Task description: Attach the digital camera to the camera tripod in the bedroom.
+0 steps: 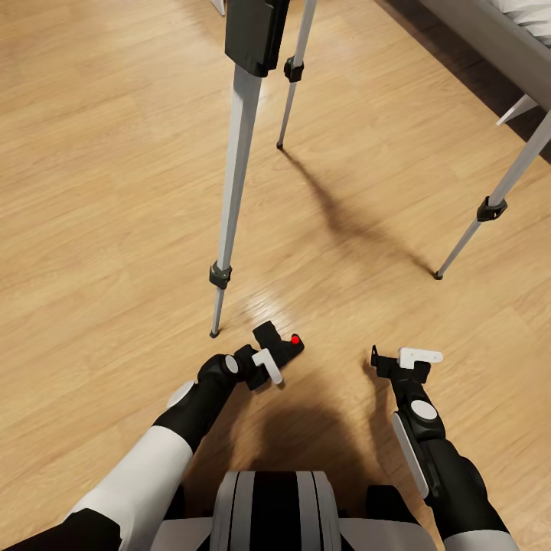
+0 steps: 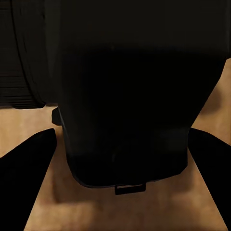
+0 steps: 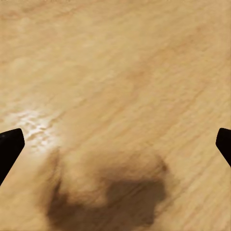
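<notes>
The digital camera (image 1: 288, 348), small and black with a red button on top, is held just above the wood floor in front of my base. My left gripper (image 1: 269, 350) is shut on it; in the left wrist view the dark camera body (image 2: 125, 96) sits between the two fingers (image 2: 26, 183). The camera tripod (image 1: 233, 191) stands right ahead, its nearest silver leg planted just left of the camera and its black head (image 1: 256, 30) at the top edge. My right gripper (image 1: 398, 357) hangs open over bare floor to the right, nothing between its fingertips (image 3: 9, 144).
Two more tripod legs (image 1: 295, 76) (image 1: 497, 199) spread to the back and right. A grey bed (image 1: 490, 30) edges the top right corner. Light wood plank floor (image 1: 99, 229) stretches left of the tripod.
</notes>
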Robot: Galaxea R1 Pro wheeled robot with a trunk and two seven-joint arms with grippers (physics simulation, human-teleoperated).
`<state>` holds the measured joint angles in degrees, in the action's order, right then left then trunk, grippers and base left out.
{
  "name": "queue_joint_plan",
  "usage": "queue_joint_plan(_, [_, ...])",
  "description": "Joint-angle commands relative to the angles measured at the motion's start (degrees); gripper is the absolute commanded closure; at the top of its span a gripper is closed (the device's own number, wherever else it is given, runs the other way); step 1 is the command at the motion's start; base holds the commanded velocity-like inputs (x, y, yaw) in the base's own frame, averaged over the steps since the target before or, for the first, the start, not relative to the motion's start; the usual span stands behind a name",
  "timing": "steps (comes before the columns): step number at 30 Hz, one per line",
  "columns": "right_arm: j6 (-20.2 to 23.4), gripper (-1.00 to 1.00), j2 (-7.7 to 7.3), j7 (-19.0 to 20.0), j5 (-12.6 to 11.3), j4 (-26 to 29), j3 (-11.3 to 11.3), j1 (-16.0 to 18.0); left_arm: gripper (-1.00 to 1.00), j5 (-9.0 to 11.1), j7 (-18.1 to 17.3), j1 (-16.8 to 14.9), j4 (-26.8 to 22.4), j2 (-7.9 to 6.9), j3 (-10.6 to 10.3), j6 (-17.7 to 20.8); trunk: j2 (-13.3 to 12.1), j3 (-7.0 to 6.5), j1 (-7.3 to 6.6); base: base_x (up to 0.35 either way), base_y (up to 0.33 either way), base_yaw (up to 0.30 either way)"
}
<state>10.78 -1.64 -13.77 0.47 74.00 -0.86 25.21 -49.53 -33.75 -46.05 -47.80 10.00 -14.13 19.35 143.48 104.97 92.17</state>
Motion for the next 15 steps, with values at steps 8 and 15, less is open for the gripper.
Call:
queue_joint_plan(8, [0.38, -1.00, -0.03, -0.24, 0.05, 0.09, 0.07, 0.01, 1.00, -0.42, -0.34, -0.01, -0.35, 0.00, -0.02, 0.16, 0.01, 0.03, 0.00, 0.000, 0.000, 0.000])
queue_joint_plan(15, [0.38, -1.00, -0.03, -0.22, 0.05, 0.09, 0.07, 0.01, 1.00, -0.27, -0.35, -0.01, -0.53, 0.00, -0.02, 0.21, 0.01, 0.03, 0.00, 0.000, 0.000, 0.000])
